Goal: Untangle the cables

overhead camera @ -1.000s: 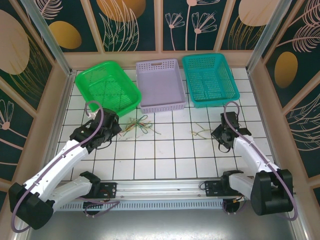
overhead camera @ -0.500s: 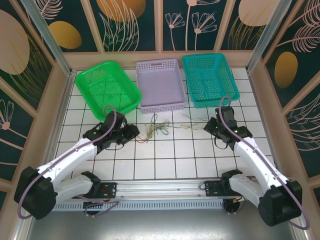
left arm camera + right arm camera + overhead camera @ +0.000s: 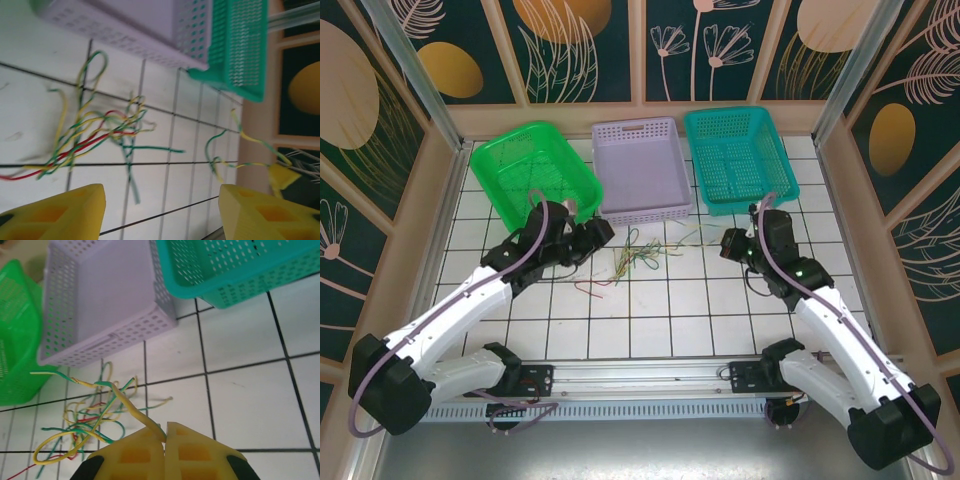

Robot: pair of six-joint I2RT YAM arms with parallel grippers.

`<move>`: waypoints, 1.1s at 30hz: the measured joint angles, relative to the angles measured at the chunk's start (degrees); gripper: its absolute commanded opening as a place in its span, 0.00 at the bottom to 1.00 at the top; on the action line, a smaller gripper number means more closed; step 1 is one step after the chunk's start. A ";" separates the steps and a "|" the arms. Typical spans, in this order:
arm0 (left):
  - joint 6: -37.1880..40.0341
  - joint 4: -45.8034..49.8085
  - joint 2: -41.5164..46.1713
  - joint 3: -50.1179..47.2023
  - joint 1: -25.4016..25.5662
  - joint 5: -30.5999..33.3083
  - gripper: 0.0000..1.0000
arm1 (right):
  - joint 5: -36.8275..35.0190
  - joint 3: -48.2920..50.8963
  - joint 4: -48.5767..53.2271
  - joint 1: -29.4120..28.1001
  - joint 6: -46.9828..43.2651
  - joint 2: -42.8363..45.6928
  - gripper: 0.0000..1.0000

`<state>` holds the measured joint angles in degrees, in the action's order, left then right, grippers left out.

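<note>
Cables (image 3: 638, 252): bunch just released, centre.
Left gripper (image 3: 161, 200): now spread, empty.
Right gripper (image 3: 165, 432): pinches yellow-green strand (image 3: 131, 410); we judge separation underway.

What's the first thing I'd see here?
A bright scribble of yellow, green and red cables lies on the white tiles near the green basket, purple basket and teal basket. The right hand pinches one yellow-green wire; the left hand is open beside the bunch.

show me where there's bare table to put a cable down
Bare tiles: the near middle of the table, between the cables and the front rail; also the strip between the teal basket and the right arm. Crowded: before the lavender basket, where the cables sprawl.
</note>
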<state>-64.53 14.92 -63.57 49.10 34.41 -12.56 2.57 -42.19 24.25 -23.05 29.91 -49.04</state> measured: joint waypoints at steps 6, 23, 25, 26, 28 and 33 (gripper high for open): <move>-0.94 -3.65 -1.77 5.99 0.00 -0.90 0.39 | 0.48 -5.01 -1.97 -0.04 1.84 -2.01 0.00; -2.12 -15.78 -13.38 14.16 5.16 -7.04 0.56 | -2.25 -24.41 1.42 -1.95 11.15 -15.93 0.00; -1.49 -15.80 -14.16 15.04 5.14 -6.88 0.55 | -2.47 -24.74 1.77 -2.60 11.21 -16.28 0.00; -1.03 -15.78 -14.53 15.47 5.14 -6.86 0.54 | -2.54 -24.76 1.95 -2.95 11.37 -16.37 0.00; 0.02 -15.19 -15.19 16.41 5.16 -6.47 0.52 | -2.54 -24.76 2.40 -3.43 11.45 -16.39 0.00; 2.67 -13.27 -16.44 17.55 5.14 -4.90 0.45 | -2.54 -24.81 3.10 -4.46 11.89 -16.39 0.00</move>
<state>-61.87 1.65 -80.01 66.65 39.55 -17.45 0.03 -67.00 27.35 -27.51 41.80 -65.43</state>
